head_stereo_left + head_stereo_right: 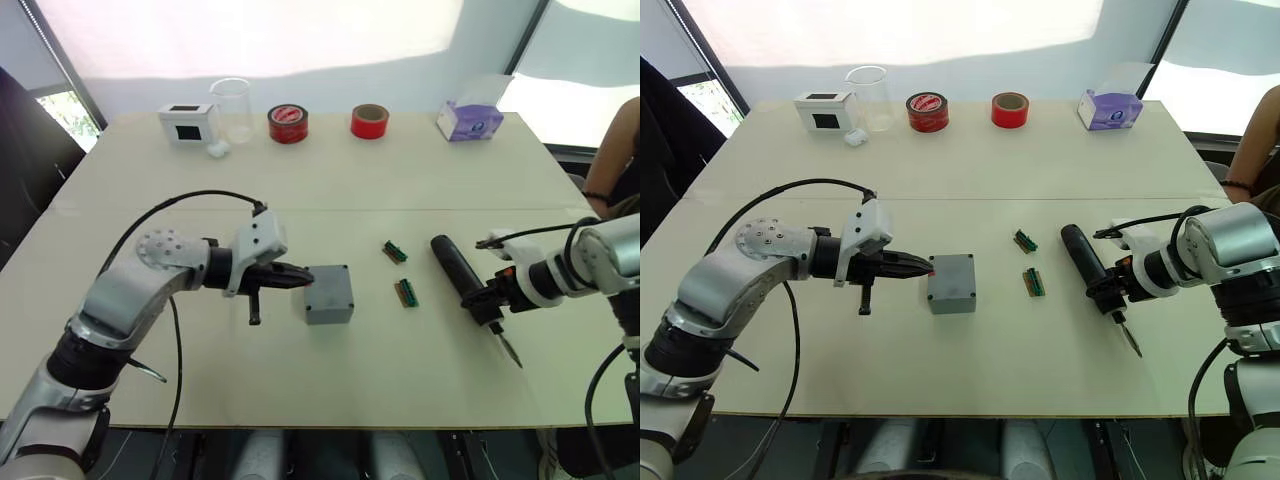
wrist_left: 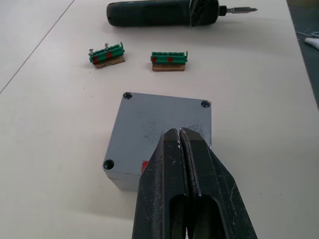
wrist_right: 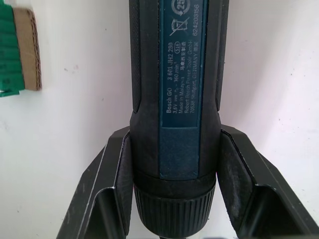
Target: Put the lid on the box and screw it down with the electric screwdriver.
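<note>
Worktop [image 1: 400, 400] carries everything; left gripper [image 1: 303, 281] fingers pressed together, holding nothing, tips above the lid of the box [image 1: 329, 294] near its red mark, box below the tips with the lid [image 2: 164, 122] already seated on top, corner holes visible. Right gripper [image 1: 1102, 292] clamped around the electric screwdriver [image 1: 468, 277] near its bit end, tool lying on the worktop, body reaching away beyond the fingers, bit pointing back toward the robot. Two small green terminal blocks [image 1: 401, 272] lie between the box and the right gripper, apart from both
</note>
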